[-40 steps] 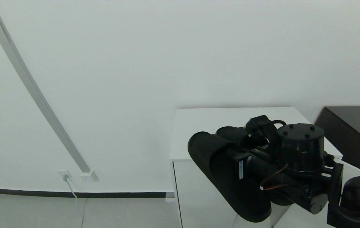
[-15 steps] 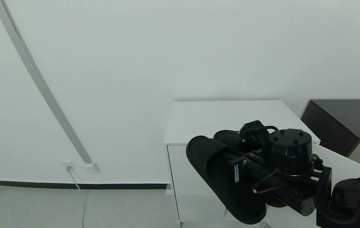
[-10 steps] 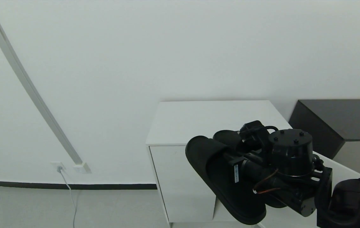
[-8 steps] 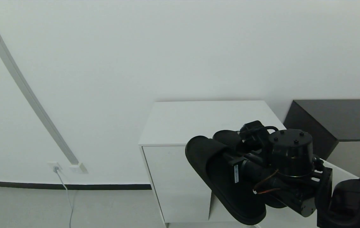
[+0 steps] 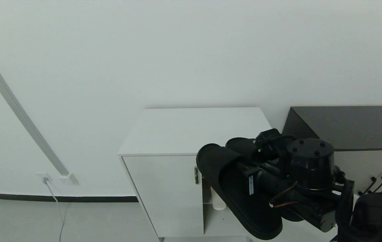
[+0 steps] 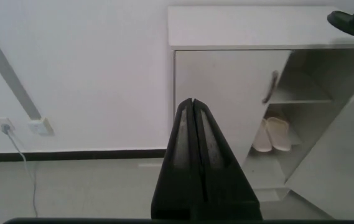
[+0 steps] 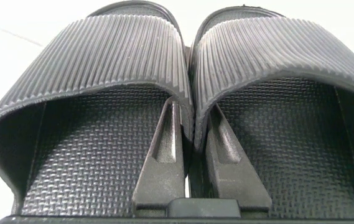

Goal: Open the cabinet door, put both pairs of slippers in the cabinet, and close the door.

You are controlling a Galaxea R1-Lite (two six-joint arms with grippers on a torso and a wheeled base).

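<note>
My right gripper (image 5: pixel 248 165) is held up in front of the white cabinet (image 5: pixel 191 131), shut on a pair of black slippers (image 5: pixel 234 188). In the right wrist view its fingers (image 7: pixel 164 155) pinch the two inner walls of the black slippers (image 7: pixel 96 124) together. The cabinet (image 6: pixel 226 81) has its left door closed, with a handle (image 5: pixel 196 174), and its right door (image 6: pixel 344 162) swung open. A pale pair of slippers (image 6: pixel 273 134) lies on a lower shelf inside. My left gripper (image 6: pixel 193 109) is shut and empty, low and short of the cabinet.
A dark-topped cabinet (image 5: pixel 345 124) stands just right of the white one against the wall. A wall socket with a cable (image 5: pixel 45 179) and a slanted grey trunking strip (image 5: pixel 16 107) are at the left. Bare floor lies before the cabinet.
The head camera has swung right, so the cabinet slid left in the picture and its open right half came into view. The right gripper keeps the black slippers in the same hold.
</note>
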